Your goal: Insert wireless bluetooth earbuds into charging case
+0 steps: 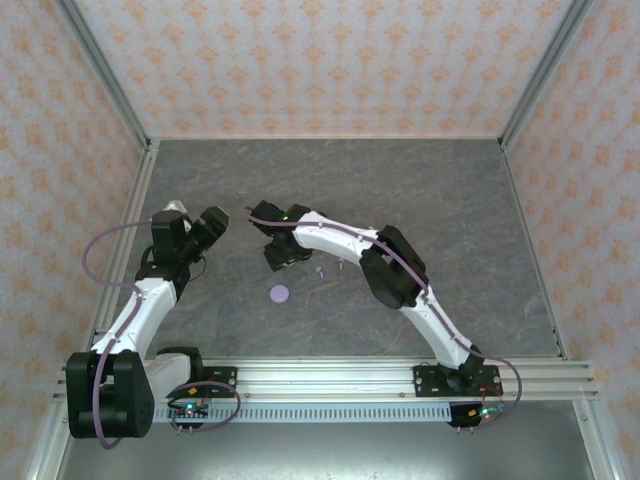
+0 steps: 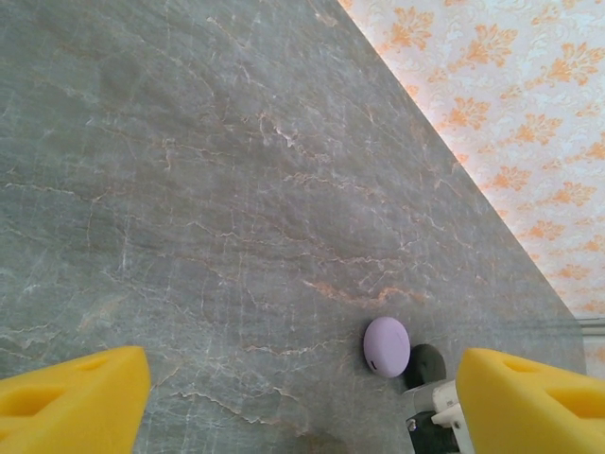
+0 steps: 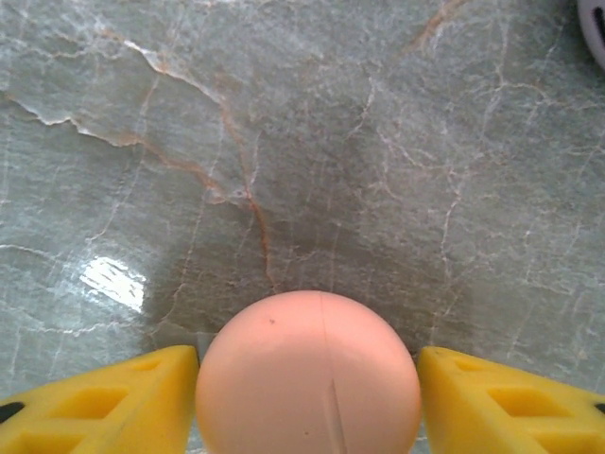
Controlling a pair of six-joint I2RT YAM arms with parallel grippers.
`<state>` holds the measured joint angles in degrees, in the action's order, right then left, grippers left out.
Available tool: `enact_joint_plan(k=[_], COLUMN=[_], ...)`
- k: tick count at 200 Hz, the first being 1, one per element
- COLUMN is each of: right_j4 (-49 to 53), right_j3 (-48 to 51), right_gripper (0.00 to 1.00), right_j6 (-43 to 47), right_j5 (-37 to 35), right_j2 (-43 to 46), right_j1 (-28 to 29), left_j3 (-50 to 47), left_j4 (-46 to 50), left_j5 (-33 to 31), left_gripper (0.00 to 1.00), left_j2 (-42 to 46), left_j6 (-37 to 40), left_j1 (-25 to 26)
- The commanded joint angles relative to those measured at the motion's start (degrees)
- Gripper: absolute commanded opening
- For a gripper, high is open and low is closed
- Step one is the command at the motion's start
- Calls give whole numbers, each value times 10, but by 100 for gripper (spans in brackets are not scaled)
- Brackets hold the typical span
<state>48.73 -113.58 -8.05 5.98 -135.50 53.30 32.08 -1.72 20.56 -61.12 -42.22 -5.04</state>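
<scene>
A round pink charging case point(image 3: 307, 374), lid closed, sits on the marble table between the yellow fingers of my right gripper point(image 3: 307, 402). The fingers press its two sides. From above, that gripper point(image 1: 272, 252) points down at mid-table and hides the case. Two tiny pale earbuds point(image 1: 319, 270) lie just right of it. A lavender case point(image 1: 279, 294) lies closed nearer the front, and it is ahead of my left gripper's right finger point(image 2: 387, 346). My left gripper point(image 2: 302, 407) point(image 1: 212, 226) hangs open above bare table with nothing between its fingers, left of the right gripper.
Patterned walls enclose the grey marble table point(image 1: 450, 220) on three sides, with metal posts at the corners. A metal rail point(image 1: 330, 375) runs along the near edge by the arm bases. A dark rounded shape point(image 2: 426, 365) sits right beside the lavender case.
</scene>
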Motion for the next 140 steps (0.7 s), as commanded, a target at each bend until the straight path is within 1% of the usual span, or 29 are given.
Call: enact_joint_plan(k=[1,44,66,92,116,140], right_j4=[27,19,-2,-48,-101,-148], right_j3=[12,18,38,85,145,205], right_gripper=[60,50,48,46,45,43], right_j6=[6,10,18,39,68,110], right_j5=[2,-5,-18,-31,-28,-28], right_j2=[2,6,36,104,185,277], right_j1=[7,7,7,6,3,1], left_j3=[-3,-2,2,15,31,42], left_j4=[-1,1,2,4,2,-25], left_j5=[2,7,18,53,107,165], left_gripper=[84,84,84,83,81,79], left_j2=[2,1,5,8,13,22], left_j6=[-4,1,7,18,22,19], left_j1=[-7,-7,-7,-7,-6,0])
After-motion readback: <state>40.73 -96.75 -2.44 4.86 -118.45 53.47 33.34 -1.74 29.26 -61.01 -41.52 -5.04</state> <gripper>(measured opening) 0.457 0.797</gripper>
